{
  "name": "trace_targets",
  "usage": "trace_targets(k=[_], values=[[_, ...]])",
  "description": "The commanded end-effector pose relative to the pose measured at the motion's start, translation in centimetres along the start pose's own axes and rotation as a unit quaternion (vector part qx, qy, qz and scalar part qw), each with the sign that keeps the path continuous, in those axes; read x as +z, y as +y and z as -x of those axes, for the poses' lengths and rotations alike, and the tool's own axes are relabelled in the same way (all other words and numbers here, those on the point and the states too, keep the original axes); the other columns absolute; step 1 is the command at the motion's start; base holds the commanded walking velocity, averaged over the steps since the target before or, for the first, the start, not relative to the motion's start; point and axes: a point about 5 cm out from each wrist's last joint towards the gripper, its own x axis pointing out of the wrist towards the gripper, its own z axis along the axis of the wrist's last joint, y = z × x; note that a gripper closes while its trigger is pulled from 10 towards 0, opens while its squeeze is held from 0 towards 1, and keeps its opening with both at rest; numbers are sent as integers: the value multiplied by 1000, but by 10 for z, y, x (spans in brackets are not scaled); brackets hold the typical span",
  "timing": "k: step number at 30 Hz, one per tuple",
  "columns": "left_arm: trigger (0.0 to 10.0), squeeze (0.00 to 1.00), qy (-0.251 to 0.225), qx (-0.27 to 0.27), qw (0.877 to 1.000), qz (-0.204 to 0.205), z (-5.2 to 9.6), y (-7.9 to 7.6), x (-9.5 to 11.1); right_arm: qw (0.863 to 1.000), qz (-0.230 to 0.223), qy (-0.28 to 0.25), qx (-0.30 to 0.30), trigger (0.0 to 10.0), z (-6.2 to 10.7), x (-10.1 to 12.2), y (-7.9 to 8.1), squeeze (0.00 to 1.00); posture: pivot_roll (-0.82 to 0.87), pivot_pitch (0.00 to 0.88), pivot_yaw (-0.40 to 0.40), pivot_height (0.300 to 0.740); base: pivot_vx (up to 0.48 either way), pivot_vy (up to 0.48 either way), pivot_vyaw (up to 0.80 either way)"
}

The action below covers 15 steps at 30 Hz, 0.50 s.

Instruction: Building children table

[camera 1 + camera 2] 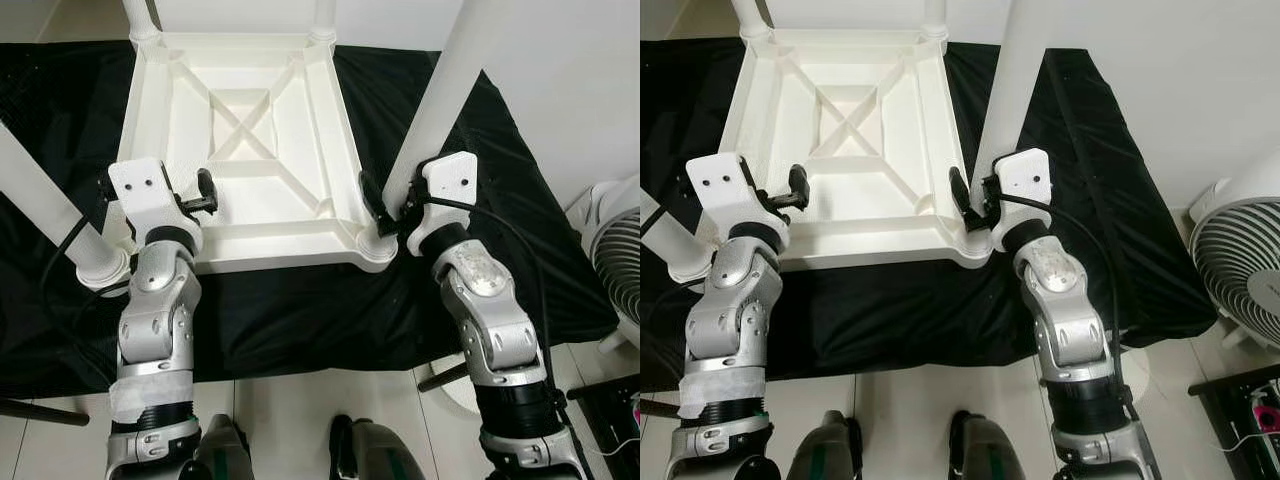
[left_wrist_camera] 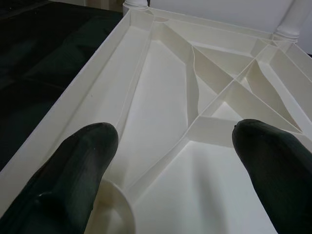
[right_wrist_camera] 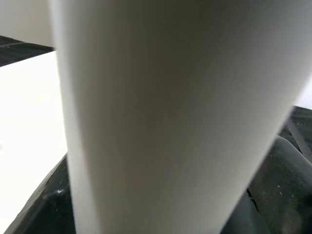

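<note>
A white plastic children's table [image 1: 270, 245] lies upside down on a black cloth [image 1: 300, 320], its ribbed underside facing up. White legs stand in both far corners [image 1: 140, 20]. Another leg [image 1: 45, 215] sits in the near-left corner socket. My right gripper [image 1: 390, 205] is shut on the near-right leg [image 1: 440, 100], low down just above its corner socket; in the right wrist view that leg [image 3: 165, 112] sits between the black fingers [image 3: 282, 185]. My left gripper [image 2: 175, 139] hovers open over the near-left part of the underside, with nothing between its fingers [image 2: 83, 161].
The black cloth covers a raised work table under and around the children's table. A white fan [image 1: 620, 250] stands at the right. Dark rods lie on the pale tile floor [image 1: 290, 420] near my feet, at the left [image 1: 40, 412] and right [image 1: 440, 377].
</note>
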Motion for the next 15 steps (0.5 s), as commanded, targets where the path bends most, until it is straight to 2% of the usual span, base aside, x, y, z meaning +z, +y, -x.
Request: trace_targets(k=[1, 2, 7, 9, 11, 13, 15], values=[[10000, 0, 2, 65, 998, -4, 3, 8, -1, 1000, 11, -12, -17, 10000, -2, 7, -4, 0, 2, 129, -14, 740, 0, 0, 0], [10000, 0, -4, 88, 996, -14, 4, 13, 2, 1000, 6, -11, -8, 10000, -3, 7, 0, 0, 5, 123, -16, 740, 0, 0, 0], [10000, 0, -16, 138, 989, -41, 6, 26, 5, 1000, 3, -12, 11, 10000, -3, 7, 6, 0, 9, 118, -20, 740, 0, 0, 0], [10000, 0, -16, 160, 986, -42, 8, 31, 6, 1000, 2, -14, 19, 10000, -3, 7, 8, 0, 9, 118, -20, 740, 0, 0, 0], [10000, 0, -22, 194, 980, -45, 10, 41, 7, 999, 4, -19, 35, 10000, -4, 7, 10, 0, 11, 116, -25, 740, 0, 0, 0], [10000, 0, -33, 251, 966, -48, 16, 55, 11, 998, -1, -29, 59, 10000, -5, 9, 14, 0, 13, 118, -31, 740, 0, 0, 0], [10000, 0, -38, 280, 958, -55, 20, 62, 13, 997, -4, -36, 71, 10000, -6, 10, 15, 0, 14, 122, -36, 740, 0, 0, 0]])
